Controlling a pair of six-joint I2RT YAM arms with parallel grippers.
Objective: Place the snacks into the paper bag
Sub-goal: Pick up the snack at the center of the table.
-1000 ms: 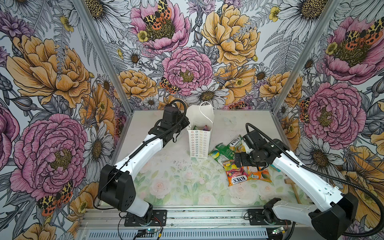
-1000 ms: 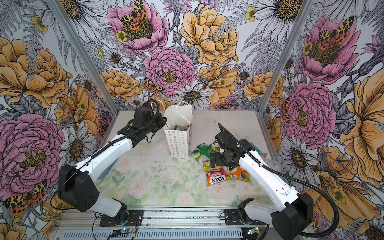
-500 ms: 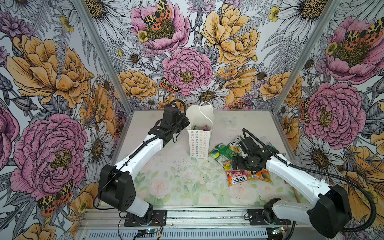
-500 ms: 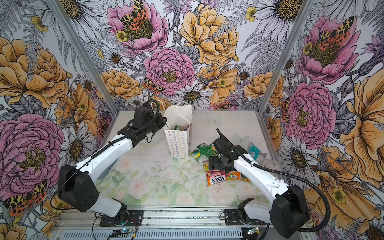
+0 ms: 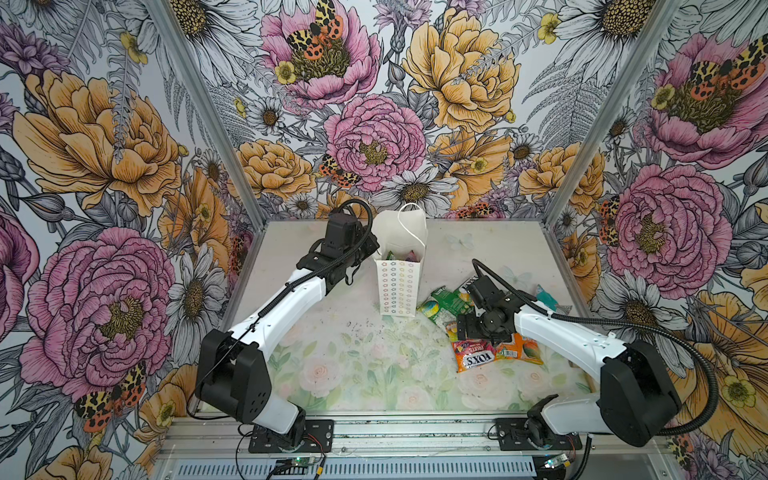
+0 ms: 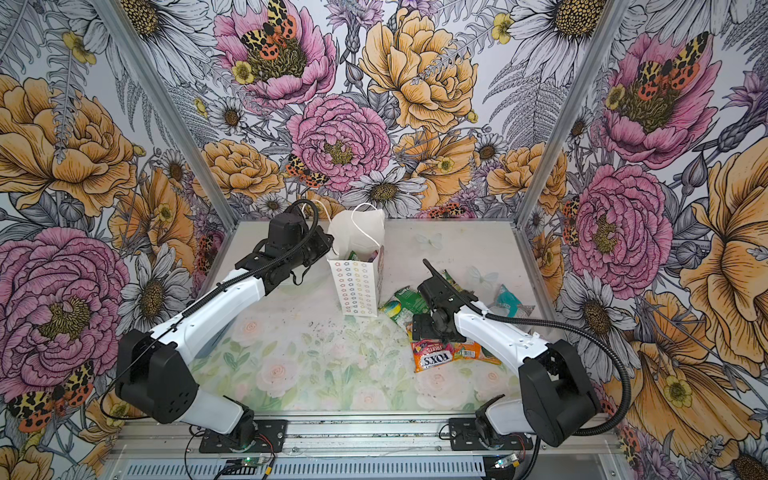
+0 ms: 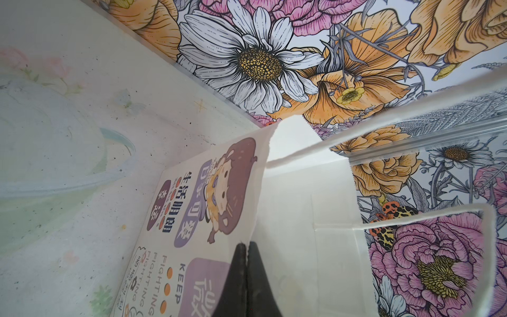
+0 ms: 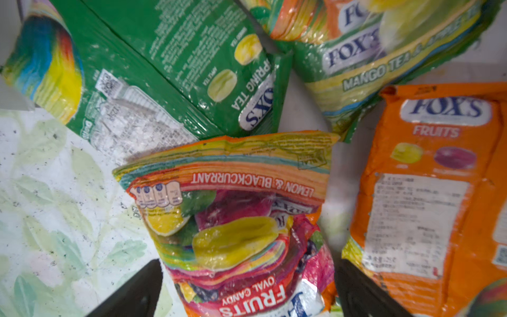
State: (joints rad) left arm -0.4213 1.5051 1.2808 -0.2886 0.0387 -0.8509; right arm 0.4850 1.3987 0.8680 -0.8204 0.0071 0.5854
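Note:
The paper bag (image 5: 397, 286) (image 6: 359, 289) stands upright at the back middle of the table, with packets showing inside its mouth. My left gripper (image 7: 247, 244) is shut on the bag's rim beside the cartoon face (image 7: 219, 186). Several snacks lie in a pile right of the bag: green packets (image 5: 446, 301) (image 8: 170, 68), a red fruits packet (image 5: 476, 358) (image 8: 236, 219), an orange packet (image 5: 521, 351) (image 8: 428, 192) and a teal packet (image 5: 545, 297). My right gripper (image 8: 247, 277) (image 5: 465, 328) is open and low over the red fruits packet, one finger on each side of it.
Floral walls close the table on the left, back and right, with metal posts (image 5: 199, 104) at the back corners. A metal rail (image 5: 395, 432) with both arm bases runs along the front edge. The pale flowered table top (image 5: 353, 374) spreads in front of the bag.
My right arm has swung lower and toward the front of the pile, bringing its open gripper down around the red fruits packet. The left arm and the bag have not moved.

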